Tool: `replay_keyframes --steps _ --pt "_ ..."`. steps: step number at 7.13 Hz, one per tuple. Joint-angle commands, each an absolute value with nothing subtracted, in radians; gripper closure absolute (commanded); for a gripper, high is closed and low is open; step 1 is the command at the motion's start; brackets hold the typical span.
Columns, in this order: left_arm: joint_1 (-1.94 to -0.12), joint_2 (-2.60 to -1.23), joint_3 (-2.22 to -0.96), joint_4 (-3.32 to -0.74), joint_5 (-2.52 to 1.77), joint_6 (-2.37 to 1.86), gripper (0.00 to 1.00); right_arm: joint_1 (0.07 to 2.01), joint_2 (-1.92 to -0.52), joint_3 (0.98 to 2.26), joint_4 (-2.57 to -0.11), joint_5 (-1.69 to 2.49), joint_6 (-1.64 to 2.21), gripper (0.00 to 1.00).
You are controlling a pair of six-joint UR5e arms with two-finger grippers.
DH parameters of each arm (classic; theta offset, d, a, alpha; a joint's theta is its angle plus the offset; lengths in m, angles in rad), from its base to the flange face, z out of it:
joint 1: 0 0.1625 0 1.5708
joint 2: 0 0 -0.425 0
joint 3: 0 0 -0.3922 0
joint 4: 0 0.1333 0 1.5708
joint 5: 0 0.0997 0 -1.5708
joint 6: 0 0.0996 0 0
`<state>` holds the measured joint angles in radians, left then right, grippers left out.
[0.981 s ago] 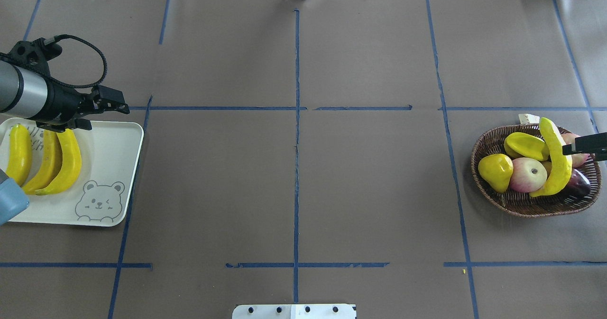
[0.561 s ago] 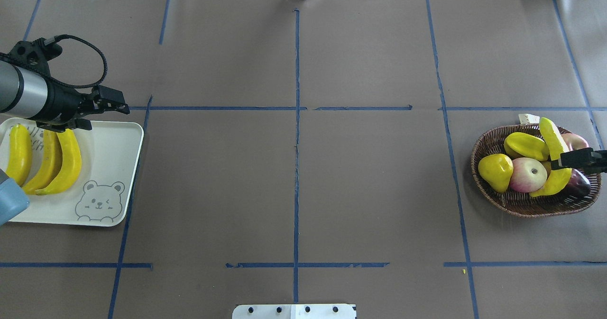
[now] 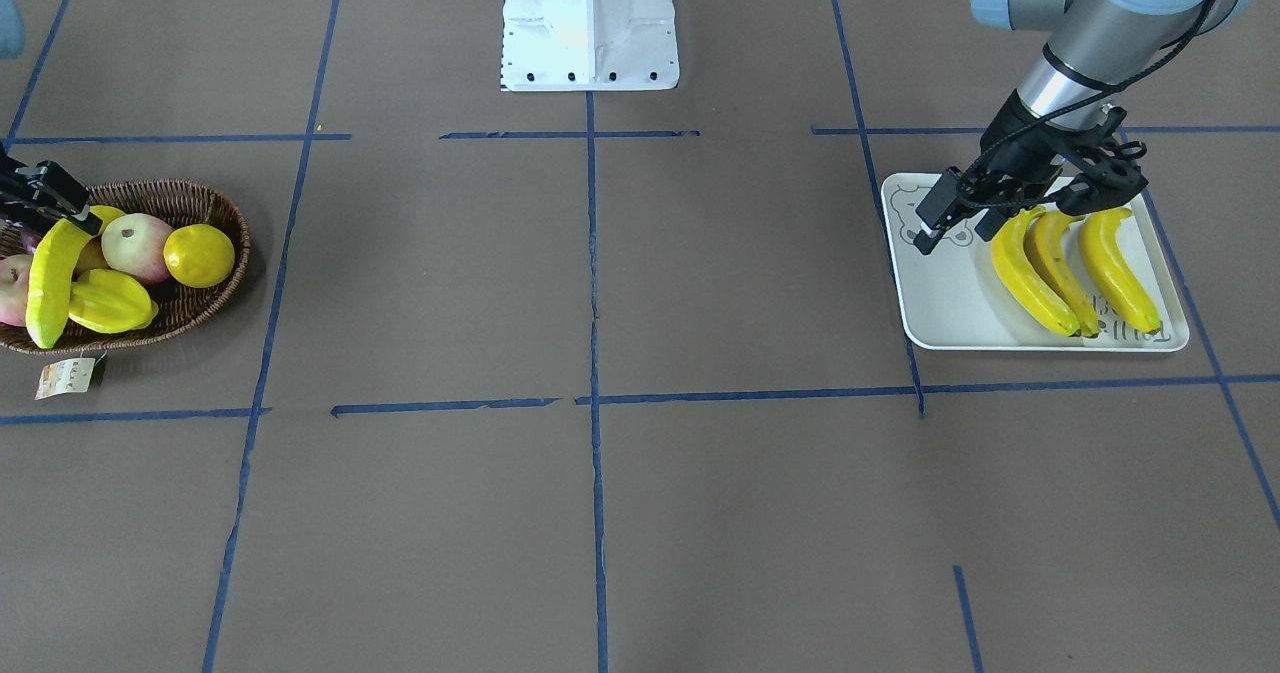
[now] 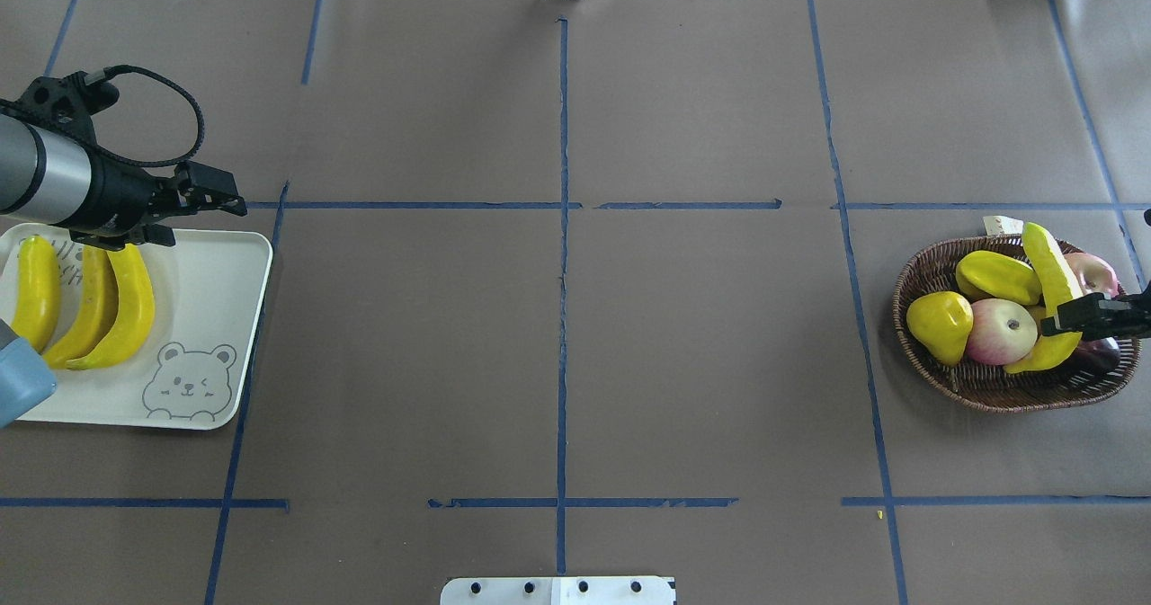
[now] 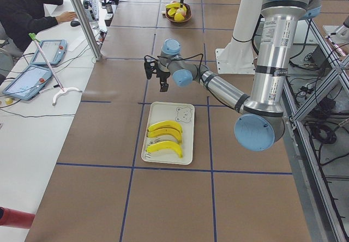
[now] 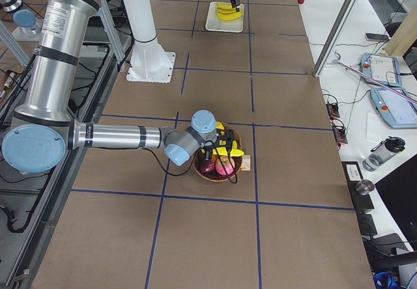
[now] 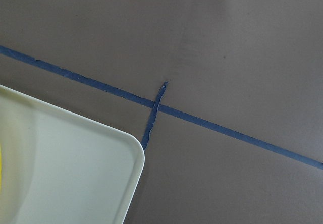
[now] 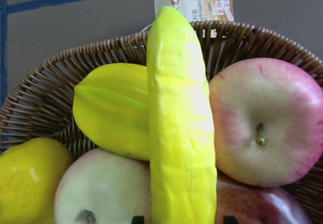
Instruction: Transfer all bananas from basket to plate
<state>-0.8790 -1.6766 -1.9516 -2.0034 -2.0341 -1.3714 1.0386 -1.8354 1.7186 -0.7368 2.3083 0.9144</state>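
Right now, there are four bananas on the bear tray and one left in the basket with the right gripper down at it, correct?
Not quite. The plate holds three bananas, not four; the overhead exterior view shows them lying side by side. The rest is right: one banana is left in the basket, with the right gripper down at it.

Brown paper-covered table (image 4: 701, 362), blue tape grid (image 4: 563, 317); side desk (image 5: 32, 138), perhaps white.
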Motion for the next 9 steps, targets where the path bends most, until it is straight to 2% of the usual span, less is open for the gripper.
replay_keyframes --steps 1,5,6,9 --pt "-0.879 -1.677 -1.953 -2.003 -2.034 -1.371 0.0 1.046 -1.838 1.727 -0.715 2.345 0.91 0.99" --pt "-0.879 -1.677 -1.968 -2.002 -2.034 -1.371 0.0 1.296 -1.827 1.813 -0.71 2.641 0.913 1.0" --pt "-0.879 -1.678 -1.968 -2.002 -2.034 -1.371 0.0 1.304 -1.766 1.837 -0.713 2.679 0.929 1.0" --pt "-0.83 -1.756 -1.954 -2.019 -2.036 -1.441 0.0 1.058 -1.445 1.839 -0.77 2.517 1.233 1.0"
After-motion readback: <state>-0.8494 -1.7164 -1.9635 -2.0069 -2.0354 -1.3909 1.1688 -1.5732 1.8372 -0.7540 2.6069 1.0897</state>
